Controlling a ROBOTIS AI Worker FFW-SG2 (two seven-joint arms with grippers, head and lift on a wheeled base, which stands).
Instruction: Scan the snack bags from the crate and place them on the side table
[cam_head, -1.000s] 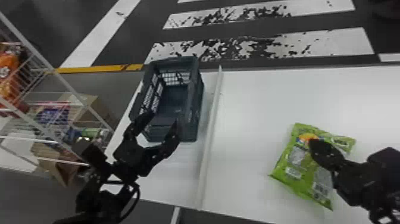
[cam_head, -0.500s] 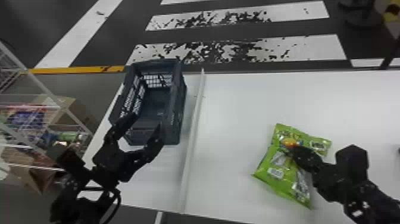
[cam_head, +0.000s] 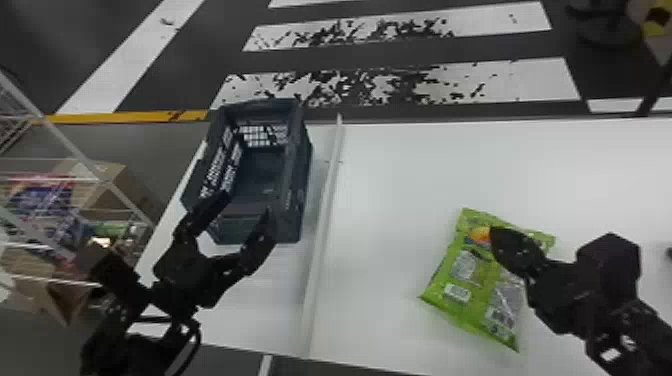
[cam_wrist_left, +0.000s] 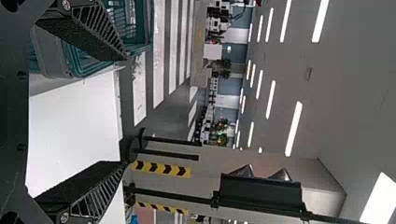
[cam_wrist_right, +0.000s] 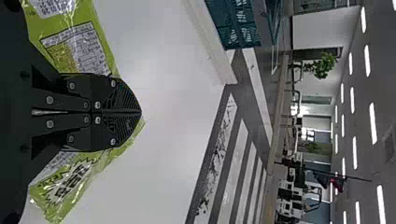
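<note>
My left gripper (cam_head: 244, 206) is held over the near end of the dark crate (cam_head: 296, 190), its fingers spread with nothing between them. In the left wrist view the same gripper (cam_wrist_left: 126, 110) stands open beside the crate (cam_wrist_left: 143, 48). My right gripper (cam_head: 494, 234) is over the upper part of a green snack bag (cam_head: 457, 292) lying on the white table. In the right wrist view this gripper (cam_wrist_right: 139, 112) has its fingers pressed together, with the bag (cam_wrist_right: 100, 35) behind and on both sides of it. No bag material can be made out between them.
A raised pale strip (cam_head: 325, 212) divides the white table surface (cam_head: 390, 185) between crate and bag. Left of the table stands a wire rack (cam_head: 80, 145) with coloured packets and cardboard boxes (cam_head: 112, 187). Striped floor lies past the far edge.
The head view has swung so that crate and bag sit farther left in it. Over the bag, the right gripper first shifted toward the left, then slightly back and up. The bag lies about the same.
</note>
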